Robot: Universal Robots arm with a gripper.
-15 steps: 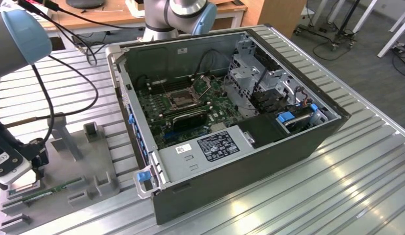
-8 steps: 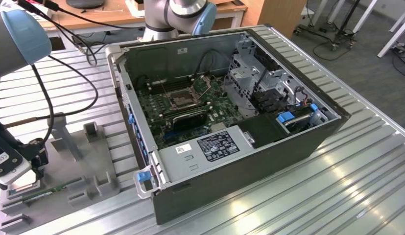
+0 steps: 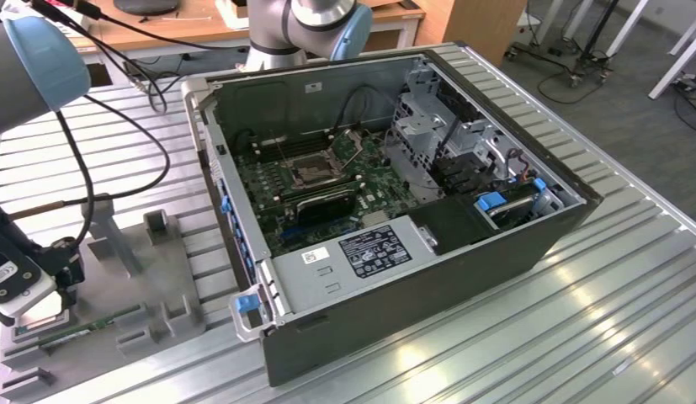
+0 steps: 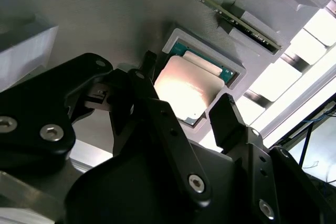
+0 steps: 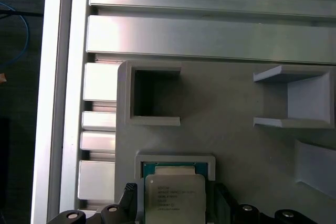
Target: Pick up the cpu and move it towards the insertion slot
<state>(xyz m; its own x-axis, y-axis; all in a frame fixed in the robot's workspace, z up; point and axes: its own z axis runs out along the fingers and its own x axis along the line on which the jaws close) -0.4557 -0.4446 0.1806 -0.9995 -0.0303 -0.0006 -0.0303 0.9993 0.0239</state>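
Observation:
The cpu (image 4: 186, 85) (image 5: 174, 198), a flat square chip with a pale top, lies in a raised square recess of the grey tray (image 3: 135, 261) at the exterior view's lower left. My gripper (image 4: 188, 95) (image 5: 174, 205) hangs right over it. Its black fingers (image 4: 149, 77) stand on two opposite sides of the chip with small gaps, open. In the exterior view the gripper (image 3: 39, 310) sits low over the tray. The insertion slot (image 3: 314, 171), a dark socket with a metal frame, lies mid-way on the green motherboard (image 3: 359, 198) inside the open computer case.
A long green memory stick (image 3: 78, 326) (image 4: 220, 9) lies in the tray beside the cpu recess. Raised tray blocks (image 3: 156, 225) stand between the tray and the case wall (image 3: 219, 168). Black cables (image 3: 89, 185) hang by the arm. The ribbed metal table (image 3: 572, 320) stretches around.

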